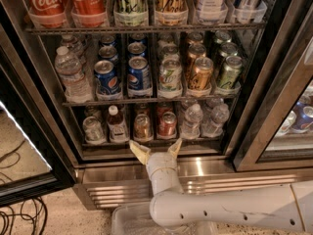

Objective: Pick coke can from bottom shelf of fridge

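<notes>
The fridge (161,173) stands open in front of me, with dark wire racks. On the bottom shelf (146,142) the small red coke can (167,124) stands right of centre, next to a copper-brown can (142,127) on its left. My gripper (155,149) is open and empty, with its two pale fingers spread. It hovers just in front of the shelf's front edge, below the gap between the brown can and the coke can. The white arm comes in from the lower right.
The bottom shelf also holds a silver can (93,129), a small white-capped bottle (116,123) and water bottles (205,120). Above are blue Pepsi cans (122,75), other cans and a water bottle (72,75). The glass door (22,146) hangs open at left. Cables (19,217) lie on the floor.
</notes>
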Controlling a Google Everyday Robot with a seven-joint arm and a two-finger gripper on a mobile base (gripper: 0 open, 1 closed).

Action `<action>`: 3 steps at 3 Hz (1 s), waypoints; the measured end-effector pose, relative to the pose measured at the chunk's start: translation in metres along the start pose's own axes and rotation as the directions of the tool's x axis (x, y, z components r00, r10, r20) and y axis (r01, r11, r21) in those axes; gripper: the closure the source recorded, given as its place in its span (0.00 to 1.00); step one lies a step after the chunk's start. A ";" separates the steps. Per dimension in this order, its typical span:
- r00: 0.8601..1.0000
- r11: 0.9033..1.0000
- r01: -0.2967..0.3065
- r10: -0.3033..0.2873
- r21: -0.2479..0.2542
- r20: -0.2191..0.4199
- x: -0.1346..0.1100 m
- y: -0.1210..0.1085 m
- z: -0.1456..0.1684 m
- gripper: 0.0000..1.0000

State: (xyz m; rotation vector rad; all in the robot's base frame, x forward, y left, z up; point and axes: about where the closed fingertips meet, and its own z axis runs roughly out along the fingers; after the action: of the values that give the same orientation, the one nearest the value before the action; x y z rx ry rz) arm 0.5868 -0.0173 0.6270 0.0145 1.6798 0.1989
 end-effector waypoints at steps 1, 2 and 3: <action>1.000 1.000 0.000 0.000 0.000 0.000 0.000 0.000 0.000 0.00; 1.000 0.999 -0.028 0.027 0.022 0.008 0.005 -0.001 0.004 0.00; 1.000 0.998 -0.022 0.022 0.060 0.015 0.012 -0.009 0.010 0.09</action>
State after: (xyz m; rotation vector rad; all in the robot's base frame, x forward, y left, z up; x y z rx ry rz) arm 0.5965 -0.0233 0.6131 0.0797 1.6717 0.1641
